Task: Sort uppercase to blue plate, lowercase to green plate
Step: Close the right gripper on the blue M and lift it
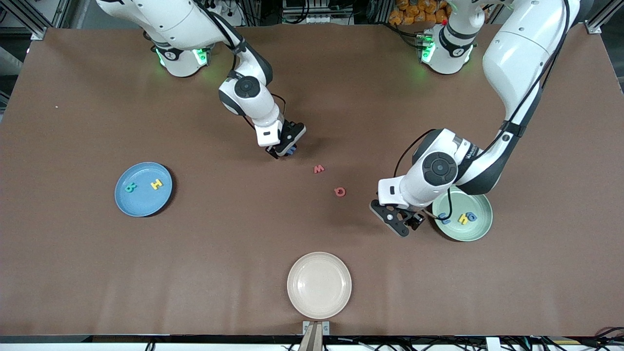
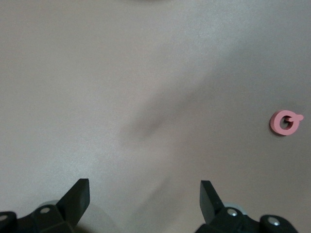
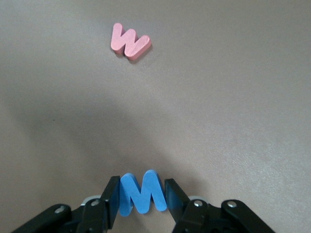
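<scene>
My right gripper (image 1: 285, 150) (image 3: 142, 198) is down at the table's middle, shut on the blue M (image 3: 142, 193), one finger against each side of it. The red w (image 1: 319, 169) (image 3: 129, 42) lies close by, with the red Q (image 1: 340, 191) (image 2: 285, 122) a little nearer the front camera. The blue plate (image 1: 141, 204) holds the teal R (image 1: 130, 186) and yellow H (image 1: 156, 184). On the green plate (image 1: 475, 231) lie a yellow h (image 1: 463, 219) and two blue letters (image 1: 471, 216), partly under the left arm. My left gripper (image 1: 396, 222) (image 2: 145, 194) stands open over bare table between the Q and the green plate.
A cream plate (image 1: 319, 304) with nothing on it sits at the table edge nearest the front camera, midway along. The brown table cover (image 1: 219, 234) is bare between the plates but for the red w and Q.
</scene>
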{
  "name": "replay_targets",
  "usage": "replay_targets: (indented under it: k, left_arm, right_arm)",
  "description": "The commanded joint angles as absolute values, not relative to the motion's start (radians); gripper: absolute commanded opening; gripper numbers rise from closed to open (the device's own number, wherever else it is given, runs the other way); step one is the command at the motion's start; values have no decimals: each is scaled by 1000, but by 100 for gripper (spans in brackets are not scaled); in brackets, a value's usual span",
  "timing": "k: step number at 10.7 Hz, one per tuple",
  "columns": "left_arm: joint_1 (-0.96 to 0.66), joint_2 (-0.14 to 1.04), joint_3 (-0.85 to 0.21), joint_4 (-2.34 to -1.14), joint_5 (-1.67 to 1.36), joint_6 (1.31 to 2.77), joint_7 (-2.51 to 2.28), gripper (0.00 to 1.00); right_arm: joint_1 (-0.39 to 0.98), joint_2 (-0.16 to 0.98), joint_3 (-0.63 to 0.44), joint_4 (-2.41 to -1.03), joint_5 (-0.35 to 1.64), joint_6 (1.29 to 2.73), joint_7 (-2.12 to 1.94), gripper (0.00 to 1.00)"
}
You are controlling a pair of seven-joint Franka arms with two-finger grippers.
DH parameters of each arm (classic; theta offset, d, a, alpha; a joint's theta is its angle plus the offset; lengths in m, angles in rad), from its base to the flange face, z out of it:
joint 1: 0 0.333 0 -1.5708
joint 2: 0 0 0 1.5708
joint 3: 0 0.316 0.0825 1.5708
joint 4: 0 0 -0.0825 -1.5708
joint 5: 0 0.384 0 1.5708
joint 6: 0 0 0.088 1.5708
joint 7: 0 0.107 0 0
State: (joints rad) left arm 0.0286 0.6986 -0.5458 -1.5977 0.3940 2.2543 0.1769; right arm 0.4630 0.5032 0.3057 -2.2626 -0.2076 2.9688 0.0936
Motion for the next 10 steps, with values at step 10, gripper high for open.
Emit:
replay_targets:
  k: [10]
  left_arm:
    - [17, 683, -548, -1605, 400, 2247, 180, 100]
  right_arm:
    - [385, 473, 279, -2224, -227, 2890, 22, 28]
